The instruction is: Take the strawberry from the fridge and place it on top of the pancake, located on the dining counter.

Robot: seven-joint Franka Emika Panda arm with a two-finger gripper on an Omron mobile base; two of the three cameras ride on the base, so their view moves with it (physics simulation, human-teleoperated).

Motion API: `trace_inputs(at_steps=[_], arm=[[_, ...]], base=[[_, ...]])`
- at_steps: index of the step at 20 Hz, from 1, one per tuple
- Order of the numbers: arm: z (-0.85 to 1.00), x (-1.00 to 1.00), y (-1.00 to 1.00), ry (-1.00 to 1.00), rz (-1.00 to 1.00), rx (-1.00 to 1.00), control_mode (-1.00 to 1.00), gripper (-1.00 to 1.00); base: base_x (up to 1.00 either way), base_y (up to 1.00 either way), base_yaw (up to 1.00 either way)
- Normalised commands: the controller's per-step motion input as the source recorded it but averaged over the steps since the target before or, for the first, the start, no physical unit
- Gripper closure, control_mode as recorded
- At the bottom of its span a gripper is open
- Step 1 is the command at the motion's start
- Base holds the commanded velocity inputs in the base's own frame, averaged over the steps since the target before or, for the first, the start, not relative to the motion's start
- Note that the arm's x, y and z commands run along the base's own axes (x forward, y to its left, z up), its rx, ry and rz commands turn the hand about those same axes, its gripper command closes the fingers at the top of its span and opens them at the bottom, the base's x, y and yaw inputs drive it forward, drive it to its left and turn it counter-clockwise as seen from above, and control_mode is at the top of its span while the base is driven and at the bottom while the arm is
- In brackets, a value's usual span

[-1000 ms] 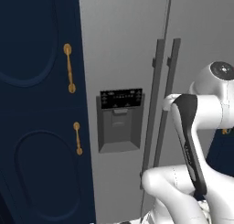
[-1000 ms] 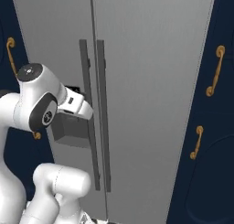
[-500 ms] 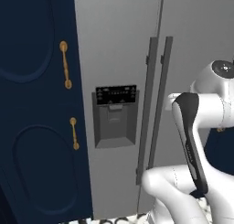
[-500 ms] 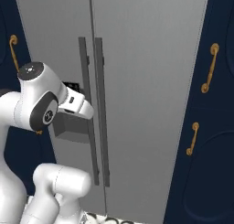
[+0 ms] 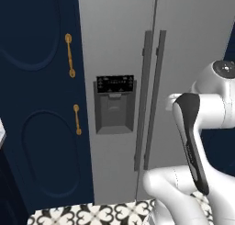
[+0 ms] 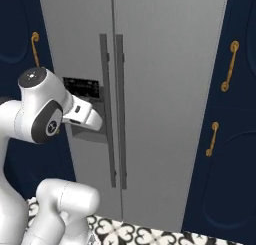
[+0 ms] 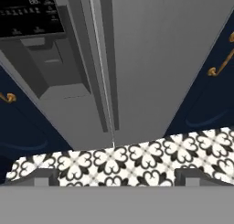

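Facing the arm in both base views, the fridge point(image 5: 137, 59) stands with both grey doors closed, its two long vertical handles point(image 5: 151, 100) running side by side down the centre seam. The dark dispenser panel point(image 5: 115, 85) sits on the left door, with a recessed grey dispenser bay point(image 5: 114, 111) directly beneath it. Navy cabinets point(image 5: 36, 104) with gold handles point(image 5: 69, 55) flank the fridge on its left, and a matching navy cabinet point(image 6: 225, 139) with gold handles point(image 6: 228, 66) stands on its right in the right base view. Black-and-white patterned floor tiles point(image 5: 92, 214) lie at the foot of the fridge. The white arm point(image 5: 197, 141) is folded in front of the right door, clear of the handles in the left base view. In the hand view the gripper point(image 7: 116, 175) points toward the lower part of the fridge and the tiled floor; its two finger tips point(image 7: 43, 176) stand far apart at the bottom edge, jaws wide with nothing between them. The strawberry is presumably behind the closed doors, though that cannot be confirmed
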Motion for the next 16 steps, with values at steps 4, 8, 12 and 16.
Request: trace_inputs(at_steps=[4,8,12,16], arm=[[0.00,0.00,0.00,0.00,0.00,0.00,1.00,-1.00],[0.00,0.00,0.00,0.00,0.00,0.00,1.00,-1.00],[0.00,-0.07,0.21,-0.04,0.01,0.00,-1.00,-1.00],[-0.02,0.99,0.10,0.00,0.00,0.00,-1.00,-1.00]], base=[[0.00,-0.51,0.06],[-0.22,-0.17,0.05],[0.00,0.00,0.00],[0.00,0.00,0.00]])
